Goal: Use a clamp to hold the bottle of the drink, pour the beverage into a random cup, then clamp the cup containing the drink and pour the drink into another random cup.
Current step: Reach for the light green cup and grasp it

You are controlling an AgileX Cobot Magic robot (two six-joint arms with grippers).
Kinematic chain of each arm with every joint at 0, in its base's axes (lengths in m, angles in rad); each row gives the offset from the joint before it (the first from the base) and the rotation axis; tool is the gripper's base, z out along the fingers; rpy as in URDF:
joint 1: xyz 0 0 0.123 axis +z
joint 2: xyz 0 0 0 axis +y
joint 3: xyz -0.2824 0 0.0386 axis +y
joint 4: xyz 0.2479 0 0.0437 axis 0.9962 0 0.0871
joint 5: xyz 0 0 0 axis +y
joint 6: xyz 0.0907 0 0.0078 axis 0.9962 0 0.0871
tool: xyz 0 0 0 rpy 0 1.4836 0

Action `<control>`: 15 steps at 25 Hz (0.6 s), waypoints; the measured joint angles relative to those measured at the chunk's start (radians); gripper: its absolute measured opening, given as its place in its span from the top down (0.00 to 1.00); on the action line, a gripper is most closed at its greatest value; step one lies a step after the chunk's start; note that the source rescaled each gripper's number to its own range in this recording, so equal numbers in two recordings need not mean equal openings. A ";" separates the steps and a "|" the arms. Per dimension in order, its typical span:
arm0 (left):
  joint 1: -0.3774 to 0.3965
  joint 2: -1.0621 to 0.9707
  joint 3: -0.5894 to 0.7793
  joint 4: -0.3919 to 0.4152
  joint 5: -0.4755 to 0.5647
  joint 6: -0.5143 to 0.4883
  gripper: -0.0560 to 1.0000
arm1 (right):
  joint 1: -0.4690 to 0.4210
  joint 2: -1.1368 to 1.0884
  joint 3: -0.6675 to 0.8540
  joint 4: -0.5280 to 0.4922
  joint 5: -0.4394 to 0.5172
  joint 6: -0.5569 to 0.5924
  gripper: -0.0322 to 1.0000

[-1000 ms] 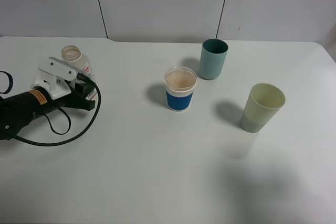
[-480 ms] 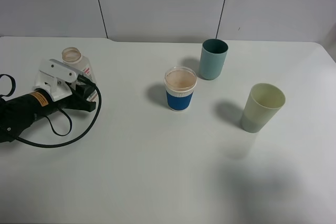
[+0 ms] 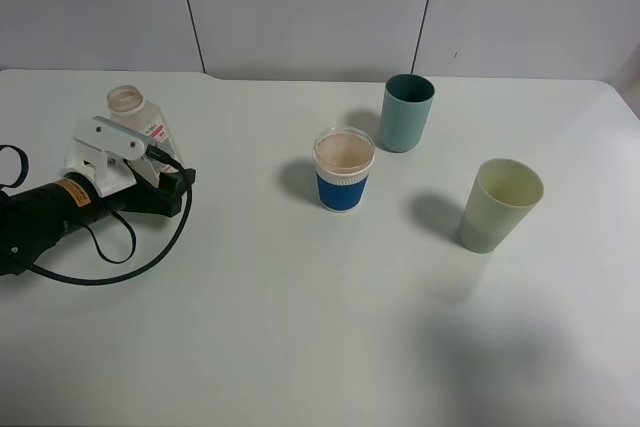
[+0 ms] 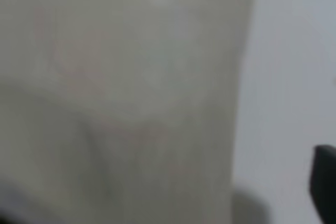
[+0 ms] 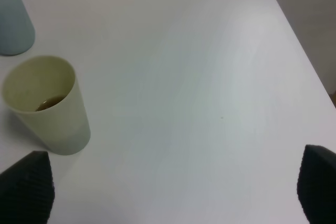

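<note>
Where the white counter (image 3: 300, 327) shows its left side in the high view, the left end effector (image 3: 165, 179) lies low and right against the bottle (image 3: 132, 115), which stands uncapped toward the far left corner. In the left wrist view a blurred pale surface fills nearly everything, probably the bottle's side pressed close, with one dark finger (image 4: 324, 182) at the edge. I cannot tell whether the jaws clasp the bottle. The right end effector (image 5: 170, 190) hangs with its fingers spread wide, holding nothing, over bare counter near the pale green cup (image 5: 46, 106), which has a little brown liquid at its bottom. Beyond that cup stands the teal cup (image 3: 406, 112). The blue paper cup (image 3: 344, 170), white-rimmed, stands near the teal one, toward the middle of the counter.
</note>
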 joint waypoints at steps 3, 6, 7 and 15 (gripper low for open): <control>0.000 -0.022 0.033 -0.017 0.004 -0.008 0.03 | 0.000 0.000 0.000 0.000 0.000 0.000 0.22; 0.000 -0.067 0.079 -0.032 0.005 -0.010 0.01 | 0.000 0.000 0.000 0.000 0.000 0.000 0.22; 0.000 -0.087 0.098 -0.039 0.005 -0.010 0.01 | 0.000 0.000 0.000 0.000 0.000 0.000 0.22; 0.000 -0.330 0.302 -0.176 0.006 -0.018 0.01 | 0.000 0.000 0.000 0.000 0.000 0.000 0.22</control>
